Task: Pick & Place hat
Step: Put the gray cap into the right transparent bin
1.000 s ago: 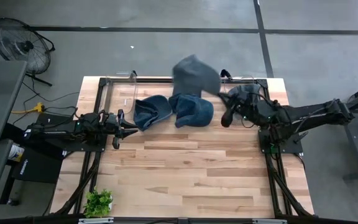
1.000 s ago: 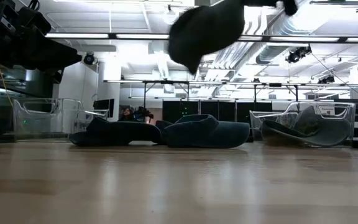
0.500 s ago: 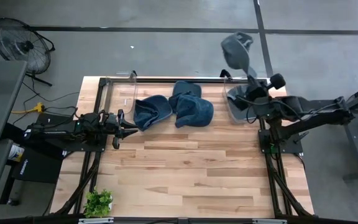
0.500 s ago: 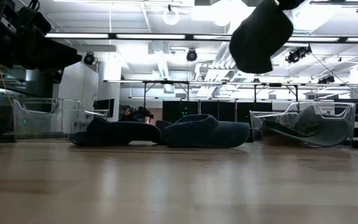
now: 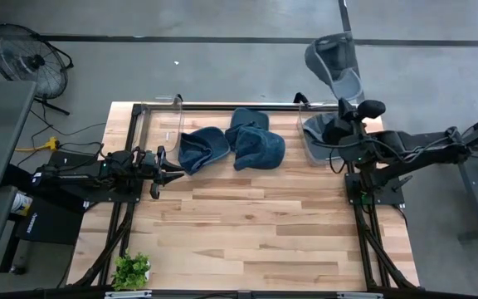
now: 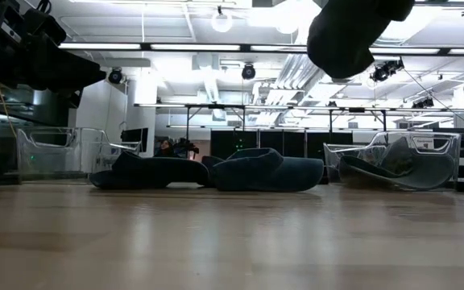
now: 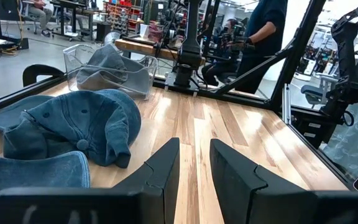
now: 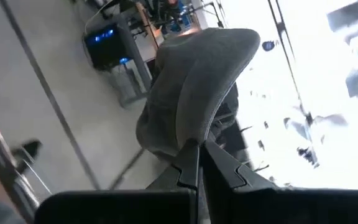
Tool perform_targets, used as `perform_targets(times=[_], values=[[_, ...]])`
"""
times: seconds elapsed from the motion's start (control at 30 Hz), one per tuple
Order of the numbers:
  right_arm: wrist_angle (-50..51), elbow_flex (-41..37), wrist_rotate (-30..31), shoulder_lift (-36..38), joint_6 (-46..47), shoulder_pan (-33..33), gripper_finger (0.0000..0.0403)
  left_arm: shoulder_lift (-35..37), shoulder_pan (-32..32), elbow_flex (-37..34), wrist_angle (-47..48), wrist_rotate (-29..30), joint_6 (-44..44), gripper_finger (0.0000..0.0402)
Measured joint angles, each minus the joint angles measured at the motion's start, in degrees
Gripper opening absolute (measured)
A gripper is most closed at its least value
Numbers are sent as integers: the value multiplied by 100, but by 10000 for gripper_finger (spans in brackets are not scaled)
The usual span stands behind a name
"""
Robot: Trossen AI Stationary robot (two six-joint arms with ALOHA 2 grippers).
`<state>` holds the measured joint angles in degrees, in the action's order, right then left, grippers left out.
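High view. Hats: four counted. One grey hat (image 5: 336, 62) held aloft beyond the worktop's (image 5: 247, 232) far edge, near its far right corner; two blue hats on the boards at the middle of the far edge, touching one another, one toward the left (image 5: 202, 148) and one toward the right (image 5: 256, 143); one more grey hat inside the clear bin (image 5: 315, 131) at the far right corner. Clear bins: two, the second (image 5: 171, 116) at the far left corner. Right pincer (image 5: 342, 101) sits at the near end of the lifted grey hat, which stretches away from it across the far edge, long axis running near to far, crown end farthest out. Left pincer (image 5: 158, 172) is held well above the worktop at the left edge, just beside the left blue hat. One potted plant (image 5: 130, 270) at the near left corner.

Low view. Lifted hat (image 6: 353, 32) hangs as a dark shape high up, well above the right-hand bin (image 6: 399, 161). Two blue hats (image 6: 208, 171) lie flat between the two bins.

Left wrist view. Left pincer (image 7: 194, 168) empty, fingers parted by a narrow gap; blue hat (image 7: 73, 127) just ahead, bin with hat (image 7: 107, 68) beyond. One person (image 7: 263, 34) stands past the worktop.

Right wrist view. Right pincer (image 8: 196, 158) closed tight on the edge of the grey hat (image 8: 194, 87), fabric rising straight out from the fingertips.
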<state>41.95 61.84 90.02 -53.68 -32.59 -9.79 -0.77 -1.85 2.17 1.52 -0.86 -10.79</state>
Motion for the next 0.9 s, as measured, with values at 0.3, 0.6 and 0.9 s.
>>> perform_targets(times=[0.3, 0.6, 0.9], values=[[673, 0, -6, -139, -1075, 1, 0, 0, 0, 0, 0, 0, -2, 87], [2036, -1, -4, -189, -657, 191, 0, 0, 0, 0, 0, 0, -2, 87], [2673, -2, -5, -191, -573, 55, 0, 1, 0, 0, 0, 0, -1, 87]])
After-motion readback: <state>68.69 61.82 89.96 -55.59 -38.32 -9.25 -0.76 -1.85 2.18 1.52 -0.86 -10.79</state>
